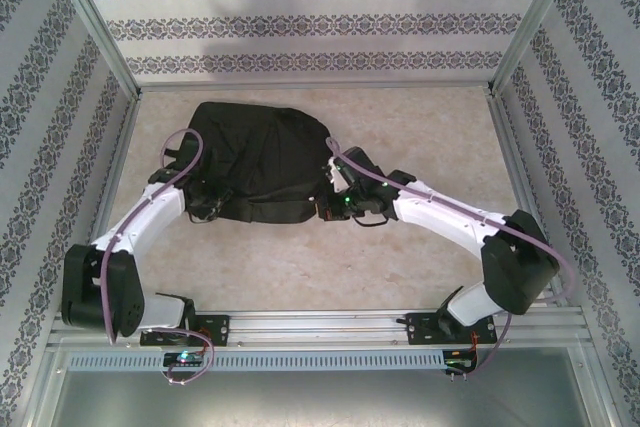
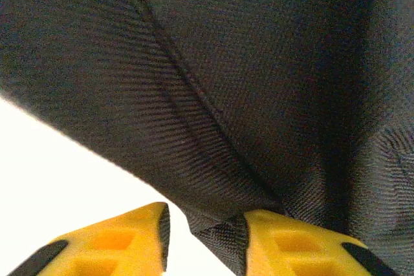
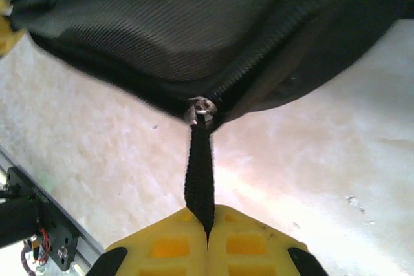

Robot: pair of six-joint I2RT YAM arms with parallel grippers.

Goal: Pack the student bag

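The student bag [image 1: 265, 162] is lying flat on the desk [image 1: 400, 267], the right fingers [image 3: 208, 234] are pinching its zipper strap [image 3: 199, 166] tightly, probably for pulling it open, while the left fingers [image 2: 259, 231] are standing slightly apart with a fabric fold between them

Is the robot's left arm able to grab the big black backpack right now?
Probably yes. The left tool sits right at the edge of the large black soft fabric backpack, a fold of its cloth lies between the open yellow fingers, and nothing blocks the way.
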